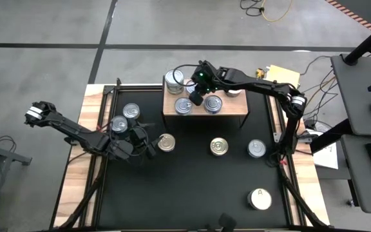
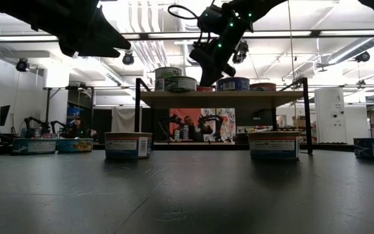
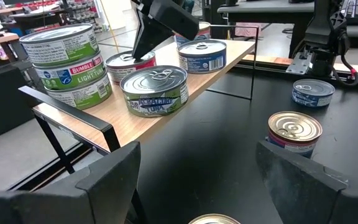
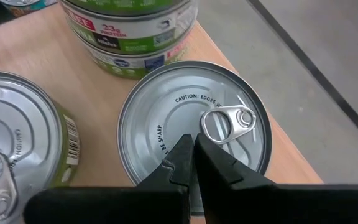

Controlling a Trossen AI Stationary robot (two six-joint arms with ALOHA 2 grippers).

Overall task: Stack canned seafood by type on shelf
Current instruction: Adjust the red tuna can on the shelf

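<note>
Overhead, level and wrist views of two arms working on tins at a small wooden shelf (image 1: 230, 115).

Right gripper (image 4: 194, 146): fingers pressed together, holding nothing. Their tips sit over the lid of a silver tin (image 4: 194, 121) on the shelf, just beside its pull ring (image 4: 229, 123); whether they touch the lid cannot be told. Just beyond that tin stands a stack of green-labelled tins (image 4: 129, 31); to one side of the gripper lies another silver-topped tin (image 4: 17, 162). In the overhead view this gripper (image 1: 196, 99) hangs above the shelf's middle, between a tin (image 1: 183, 106) and a tin (image 1: 213, 103).

Left gripper (image 1: 148, 143): fingers spread wide, empty, raised above the black table (image 1: 192, 187) in front of the shelf. A gold-topped tin (image 1: 166, 142) lies just beside its fingertips. Two tins (image 1: 131, 111) and (image 1: 119, 124) lie behind it, near the arm. Ahead of it and well apart lie another gold-topped tin (image 1: 219, 146) and a blue-labelled tin (image 1: 257, 149).

A white-topped tin (image 1: 259, 199) rests far from both grippers, near the table's front right corner.
</note>
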